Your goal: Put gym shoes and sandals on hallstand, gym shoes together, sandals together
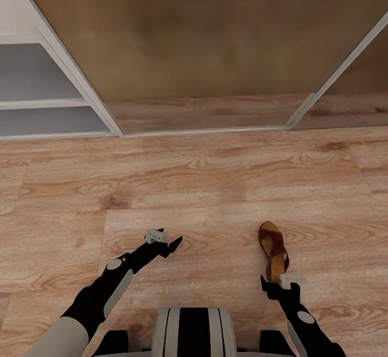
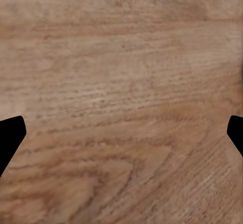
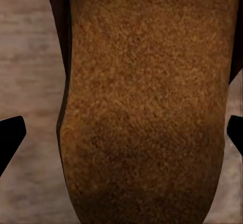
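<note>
One dark brown sandal (image 1: 274, 246) lies on the wood-plank corridor floor (image 1: 205, 184), toe pointing away from me. My right gripper (image 1: 277, 284) hovers open just over its heel end. In the right wrist view the tan footbed of the sandal (image 3: 147, 107) lies between the spread fingertips of the right gripper (image 3: 121, 138). My left gripper (image 1: 171, 245) hangs open over bare floor, and the left wrist view has planks between the tips of the left gripper (image 2: 121, 138). The hallstand (image 1: 37, 103) stands at the far left with pale grey shelves. The gym shoes and the second sandal are out of view.
A large brown sliding panel (image 1: 205, 39) with pale frame rails fills the wall ahead, next to the hallstand. Open floor stretches between me and it. My base (image 1: 194, 333) is at the lower edge of the head view.
</note>
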